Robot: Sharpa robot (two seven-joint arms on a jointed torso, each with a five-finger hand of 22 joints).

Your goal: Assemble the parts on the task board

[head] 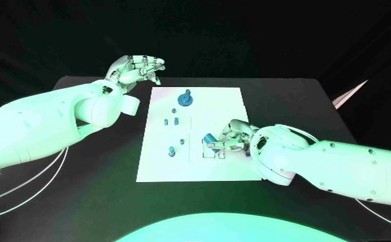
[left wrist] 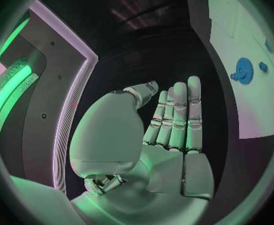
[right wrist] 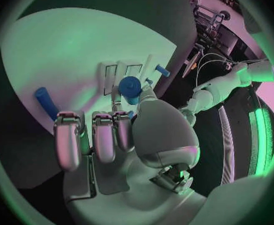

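Your right hand (head: 230,138) is the one on the job: it is held above the white rectangular task board (head: 163,165) at about four o'clock from the board's middle, fingers curled down over the recessed slots near the right edge. In the right wrist view a round blue cap-shaped part (right wrist: 130,87) sits right at the fingertips (right wrist: 121,120), just ahead of the hand and over the slots; whether the fingers actually pinch it or merely touch it you cannot tell from here. A short blue cylindrical peg (right wrist: 45,101) lies flat on the board off to the side of that hand, its long axis running roughly along the fingers' direction, and it looks like the nearest loose piece for the same hand. Your left hand (head: 137,71) hovers off the board at about eleven o'clock above the black worktop (head: 98,197), fingers apart and holding nothing, well away from everything but the blue gear-shaped part (head: 186,99) at twelve o'clock.
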